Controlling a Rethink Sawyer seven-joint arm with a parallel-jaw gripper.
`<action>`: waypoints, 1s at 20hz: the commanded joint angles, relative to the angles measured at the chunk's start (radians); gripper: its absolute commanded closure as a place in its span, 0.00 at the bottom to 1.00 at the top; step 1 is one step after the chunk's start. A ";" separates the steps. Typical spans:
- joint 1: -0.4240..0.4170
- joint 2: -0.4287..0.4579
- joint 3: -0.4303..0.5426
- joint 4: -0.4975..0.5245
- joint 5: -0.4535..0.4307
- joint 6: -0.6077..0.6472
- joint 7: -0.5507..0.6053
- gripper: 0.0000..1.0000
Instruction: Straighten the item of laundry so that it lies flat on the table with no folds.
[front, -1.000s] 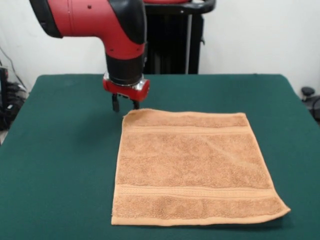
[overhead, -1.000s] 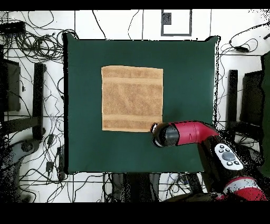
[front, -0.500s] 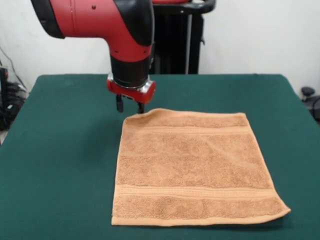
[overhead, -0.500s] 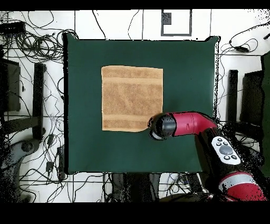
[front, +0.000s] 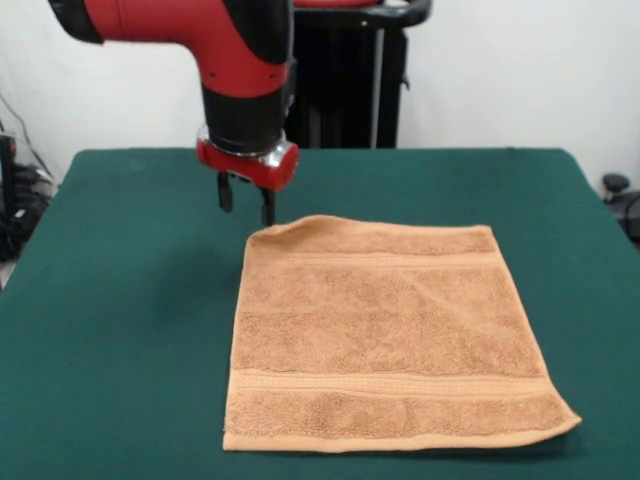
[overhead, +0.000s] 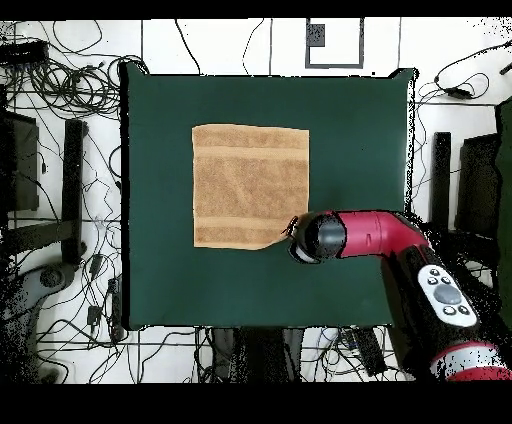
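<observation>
Our gripper (front: 245, 203) hangs empty, fingers wide apart, just off the towel's (front: 385, 335) far-left corner, which humps up a bit. The towel is mid-table (front: 110, 330), nearly flat. It's soft, light and floppy, so we'd pinch that corner.

Orange-tan towel (front: 385, 330) (banded), green table (front: 120, 330)

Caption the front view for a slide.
Sawyer's open tool hangs above the towel's slightly raised far corner on the green table.
</observation>
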 joint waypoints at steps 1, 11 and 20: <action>-0.045 -0.080 0.113 0.144 0.022 0.099 -0.269 0.00; -0.131 -0.172 0.171 0.212 0.046 0.175 -0.317 0.00; -0.056 -0.127 0.180 0.126 0.045 0.179 -0.206 0.00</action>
